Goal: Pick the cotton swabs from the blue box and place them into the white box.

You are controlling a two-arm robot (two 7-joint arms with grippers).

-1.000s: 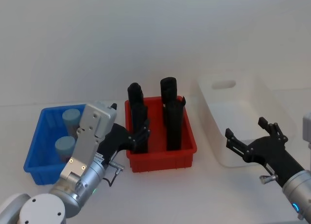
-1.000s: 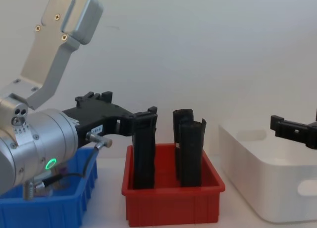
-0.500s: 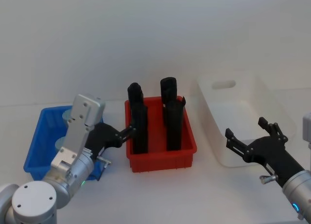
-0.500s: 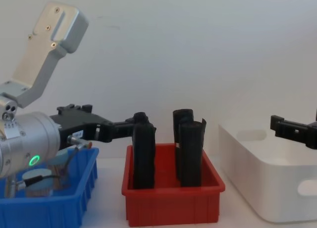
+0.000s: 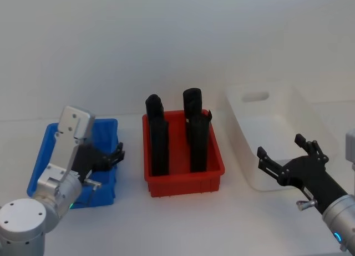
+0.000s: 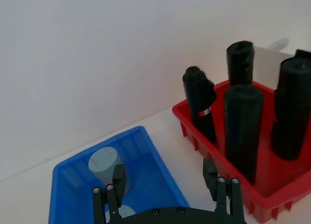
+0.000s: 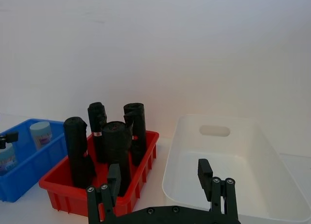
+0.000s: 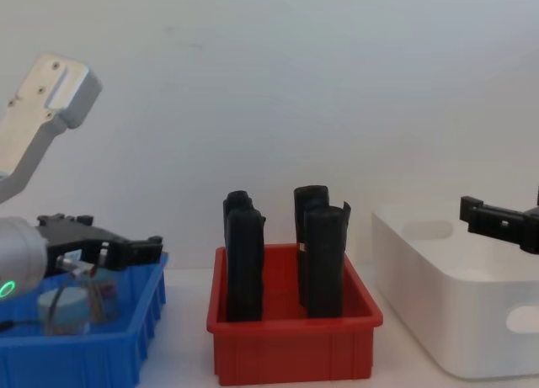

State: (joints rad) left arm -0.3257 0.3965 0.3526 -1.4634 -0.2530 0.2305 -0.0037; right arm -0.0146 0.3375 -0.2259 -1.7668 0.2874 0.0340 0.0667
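The large white box [image 5: 272,131] sits at the robot's right and its inside looks bare, so by this evidence no jar has been delivered and the whole transfer is left to do. A red bin [image 5: 183,181] holding upright black rolls [image 5: 195,139] stands in the middle, between the two task boxes. The low blue box [image 5: 108,128] is at the robot's left, and the right wrist view shows two cotton swabs [image 7: 40,132] standing inside it, small clear jars with pale teal lids, one behind the other. The left gripper [image 6: 164,175] hovers just above the blue box, toward the side nearest the red bin, with its fingers spread wide apart and nothing between them; it touches neither jar, and one teal lid lies just beyond its fingertips. The right gripper [image 5: 280,146] hangs at the near edge of the white box, also spread wide and empty, and appears to be idle.
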